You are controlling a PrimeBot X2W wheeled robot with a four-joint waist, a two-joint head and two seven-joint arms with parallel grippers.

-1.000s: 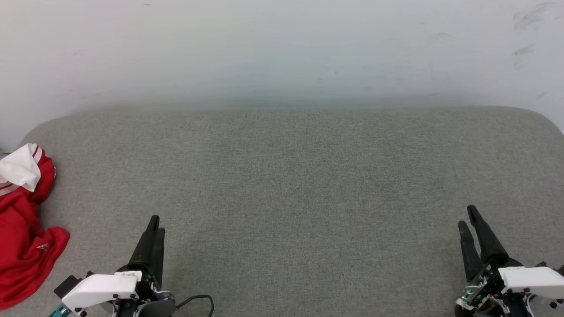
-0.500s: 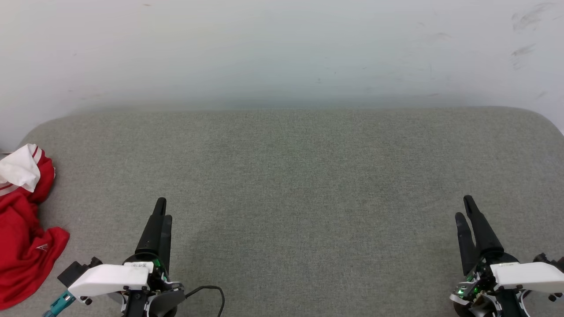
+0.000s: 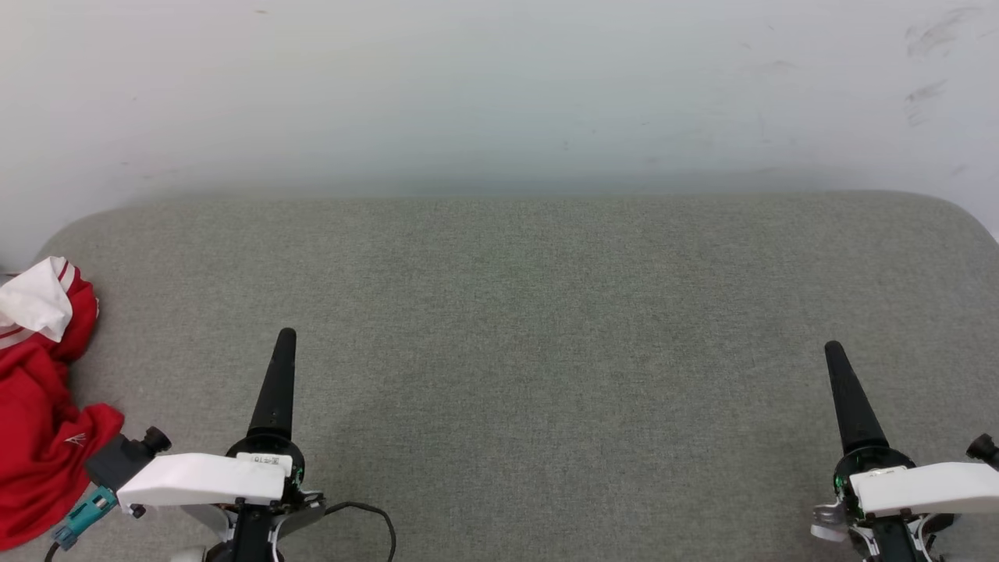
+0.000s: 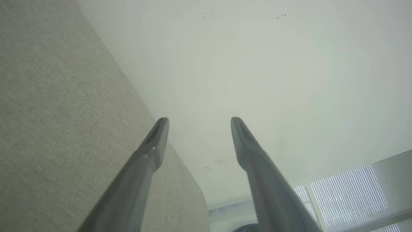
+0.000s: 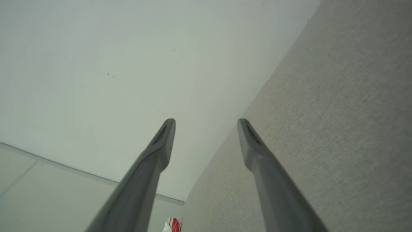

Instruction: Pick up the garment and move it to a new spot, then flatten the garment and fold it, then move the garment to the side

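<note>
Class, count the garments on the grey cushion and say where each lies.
1. The garment lies crumpled at the cushion's left edge, left of the left pincer; it runs out of frame.

Your left gripper (image 3: 286, 337): two long tapered dark fingers (image 4: 145, 161); behind it a white shell (image 3: 199, 480) with small printed label (image 3: 261, 460), black cable (image 3: 375, 515), teal connector (image 3: 82, 515). Right gripper (image 3: 833, 348): same fingers, white shell (image 3: 921, 488).
</note>
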